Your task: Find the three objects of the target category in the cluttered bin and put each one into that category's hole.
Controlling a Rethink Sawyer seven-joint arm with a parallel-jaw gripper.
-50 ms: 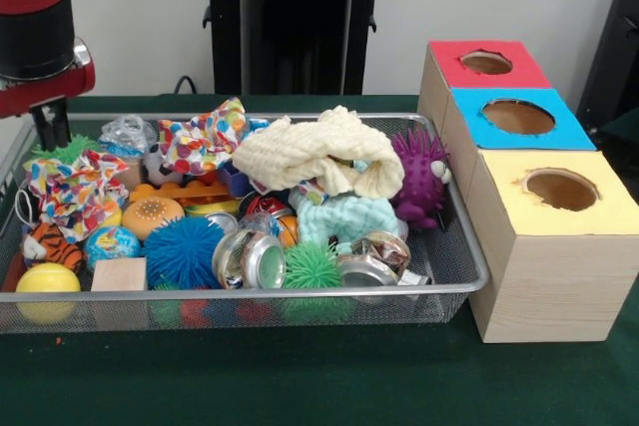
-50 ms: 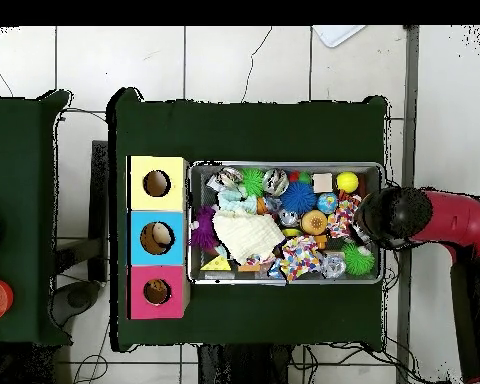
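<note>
While the hand (image 1: 50, 127) hangs over the bin (image 1: 454, 246), grip unclear, three holed boxes (image 1: 519, 117), two cloths.

Red-black arm (image 1: 40, 27) lowered, end effector (image 1: 50, 127) state unclear

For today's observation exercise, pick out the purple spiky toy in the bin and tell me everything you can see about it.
The purple toy is a rubbery-looking creature covered all over in soft spikes, with a white eye-like dot on its side. It stands upright at the bin's end nearest the boxes, leaning against the mesh wall. The cream cloth touches it on one side and the pale blue knit lies by its base. Overhead it shows as a purple blob next to the blue box.
</note>
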